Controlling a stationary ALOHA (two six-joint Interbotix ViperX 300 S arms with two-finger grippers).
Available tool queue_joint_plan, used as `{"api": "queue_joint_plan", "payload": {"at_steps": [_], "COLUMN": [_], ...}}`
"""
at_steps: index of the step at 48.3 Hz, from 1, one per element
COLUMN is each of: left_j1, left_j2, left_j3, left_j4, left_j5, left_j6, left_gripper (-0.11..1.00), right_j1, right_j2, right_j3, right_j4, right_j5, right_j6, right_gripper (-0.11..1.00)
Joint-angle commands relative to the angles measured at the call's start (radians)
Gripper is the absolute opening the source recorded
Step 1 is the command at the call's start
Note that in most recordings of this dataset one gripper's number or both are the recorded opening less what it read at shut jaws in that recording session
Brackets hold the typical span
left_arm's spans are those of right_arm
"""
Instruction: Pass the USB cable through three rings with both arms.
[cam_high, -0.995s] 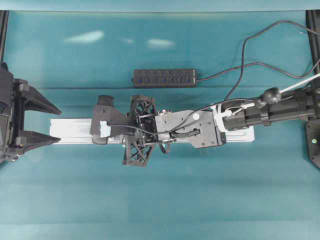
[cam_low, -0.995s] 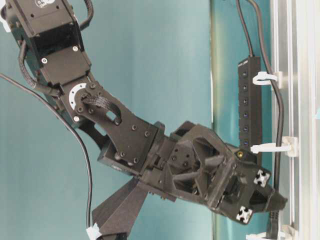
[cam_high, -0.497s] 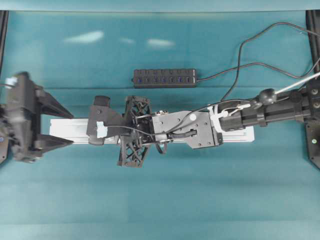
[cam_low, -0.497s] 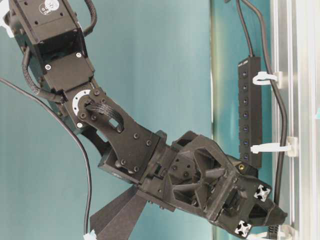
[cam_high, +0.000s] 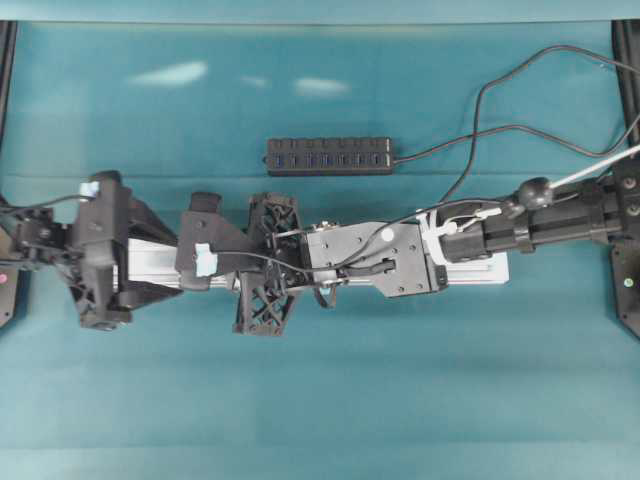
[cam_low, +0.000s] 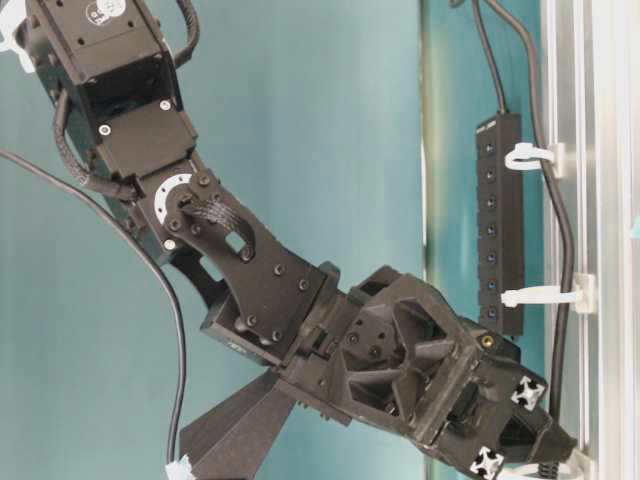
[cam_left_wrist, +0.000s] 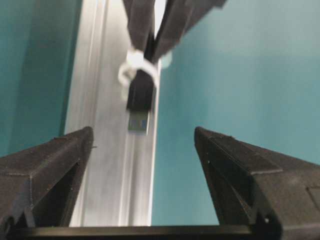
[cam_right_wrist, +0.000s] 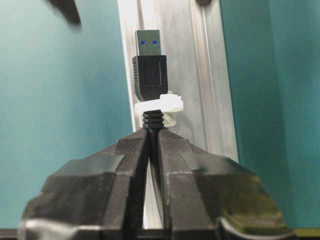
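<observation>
Two grippers: both are working along the silver rail (cam_high: 470, 268), one from each end.
Right gripper (cam_right_wrist: 152, 137): its jaws are pressing tight together on the USB cable (cam_right_wrist: 150, 82), pinching the ribbed collar just behind the plug.
Left gripper (cam_left_wrist: 142, 145): its jaws are standing wide apart, holding nothing, with the fingers (cam_left_wrist: 47, 160) flanking the rail and the plug lying ahead between them, not touching.
USB cable: the plug is poking through the last ring (cam_right_wrist: 160, 104), its blue-tongued metal tip pointing toward the left gripper; in the table-level view the cord (cam_low: 560, 250) is running along the rail.
Three rings: two white loops (cam_low: 530, 156) (cam_low: 545, 295) are sitting on the rail edge with the cord passing through them; the third is wrapping the plug body.
Hub (cam_high: 328, 156): lying on the teal table (cam_high: 320, 400) beyond the rail, well apart from both grippers.
</observation>
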Motion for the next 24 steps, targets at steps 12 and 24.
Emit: {"api": "queue_joint_plan", "payload": {"at_steps": [12,24], "left_j1": [0.005,0.011], "left_j2": [0.081,0.114], "left_j3": [-0.057,-0.072], "left_j4": [0.002,0.0], "left_j5": [-0.029,-0.031], "left_j6": [0.005,0.003], "left_gripper": [0.89,0.89], "right_j1": [0.002,0.003], "right_j2": [-0.017,-0.015], "right_j3": [-0.005,-0.005], "right_j4": [0.002,0.002], "right_j5": [-0.034,-0.038], "right_j6": [0.006,0.008], "right_gripper": [-0.07,-0.07]}}
